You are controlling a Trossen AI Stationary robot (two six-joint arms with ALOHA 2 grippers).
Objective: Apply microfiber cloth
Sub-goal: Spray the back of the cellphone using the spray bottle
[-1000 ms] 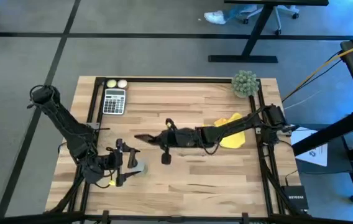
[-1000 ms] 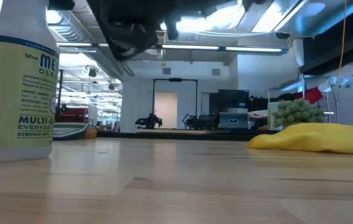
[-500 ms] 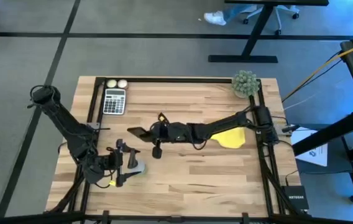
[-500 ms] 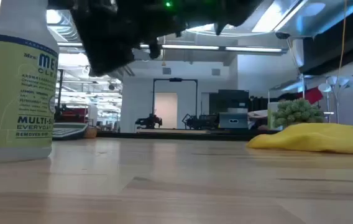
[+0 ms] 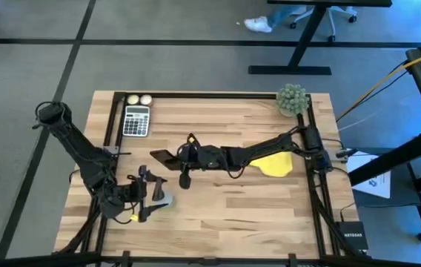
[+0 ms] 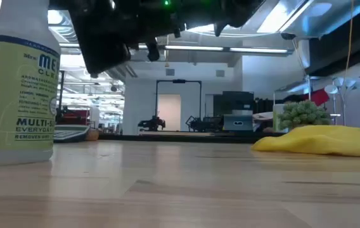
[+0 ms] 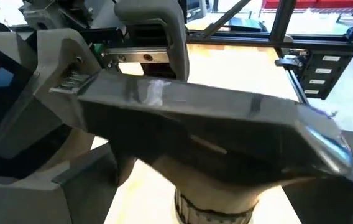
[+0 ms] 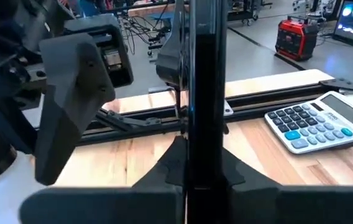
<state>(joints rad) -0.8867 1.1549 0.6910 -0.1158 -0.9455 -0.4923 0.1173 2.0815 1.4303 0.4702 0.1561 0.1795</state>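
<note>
The yellow microfiber cloth (image 5: 275, 165) (image 6: 324, 139) lies crumpled on the wooden table at the right, and no gripper touches it. My right arm reaches over it to the table's middle. There my right gripper (image 5: 181, 159) (image 8: 202, 180) is shut on a black smartphone (image 5: 163, 157) (image 8: 204, 87), which is in the air. At the front left my left gripper (image 5: 153, 198) is around a spray bottle (image 5: 165, 200) (image 6: 15, 82). The bottle stands upright on its base. Its grey spray head (image 7: 189, 124) fills the left wrist view. My left gripper has a finger on either side of the spray bottle, coming level from the table's left. The spray head hides the place of contact in the wrist view. The bottle stands upright on the table. My right gripper pinches the smartphone's near end (image 8: 202, 158) between its two fingers, coming level from the table's right. The phone sticks out past the fingers toward the table's left, on edge, lifted clear of the table.
A calculator (image 5: 136, 120) (image 8: 322, 121) and two small balls (image 5: 139, 99) lie at the far left corner. A green bushy ornament (image 5: 292, 99) (image 6: 302, 114) stands at the far right corner. Bare wood lies along the near edge (image 5: 247, 215).
My right gripper has carried the smartphone toward the table's left and slightly toward the far edge, still clear of the table. The yellow cloth now shows only on the near side of the arm. The cloth itself has not moved.
</note>
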